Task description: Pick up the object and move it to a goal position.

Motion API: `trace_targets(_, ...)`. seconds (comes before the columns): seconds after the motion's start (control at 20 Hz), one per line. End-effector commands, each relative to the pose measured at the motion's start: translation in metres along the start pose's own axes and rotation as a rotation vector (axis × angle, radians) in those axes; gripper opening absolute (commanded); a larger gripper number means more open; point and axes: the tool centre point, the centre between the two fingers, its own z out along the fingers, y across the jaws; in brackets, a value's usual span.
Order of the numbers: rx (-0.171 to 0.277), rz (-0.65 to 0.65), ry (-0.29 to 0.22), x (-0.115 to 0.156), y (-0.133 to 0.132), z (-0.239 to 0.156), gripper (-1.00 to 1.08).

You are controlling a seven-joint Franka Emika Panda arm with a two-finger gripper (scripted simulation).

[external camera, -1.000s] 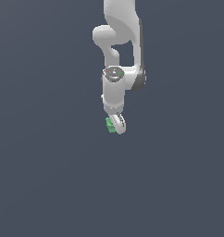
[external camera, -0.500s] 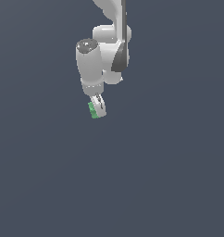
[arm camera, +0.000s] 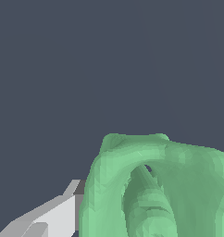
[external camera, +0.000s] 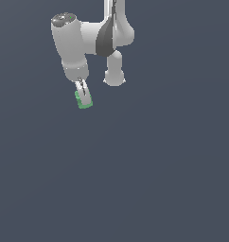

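The gripper (external camera: 83, 97) is hanging from the white Franka arm (external camera: 71, 42) toward the exterior view's upper left, and its fingers (external camera: 81, 90) are standing wide apart with the green object (external camera: 83, 101) pinched between them at the tips. The object is riding clear of the plain dark grey floor (external camera: 149, 179), with no contact visible below it. In the wrist view the green object (arm camera: 155, 185) is filling the lower part of the frame beside one pale finger (arm camera: 49, 217), showing a rounded, hollowed, stepped surface. No goal marker is showing in either view, so the remaining travel cannot be judged. The main risk is judged to be slip: the piece is sitting low at the fingertips, and its knobbly contours are likely giving the pads only partial contact. A fast swing or abrupt stop of the arm could be rotating the piece within the grasp or shaking it loose. How deeply the fingers are overlapping the object cannot be told, because the object is hiding the contact faces. A dropped piece could be tumbling unpredictably on its irregular shape.
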Motion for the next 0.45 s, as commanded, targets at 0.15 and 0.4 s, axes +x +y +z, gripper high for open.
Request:
trace_targets(0.15,-0.001,-0.002,0.001,0.0129,0.0112,-0.0149,-1.0)
trace_targets(0.4,-0.001,-0.002,0.001,0.0136,0.01,-0.0151,-1.0)
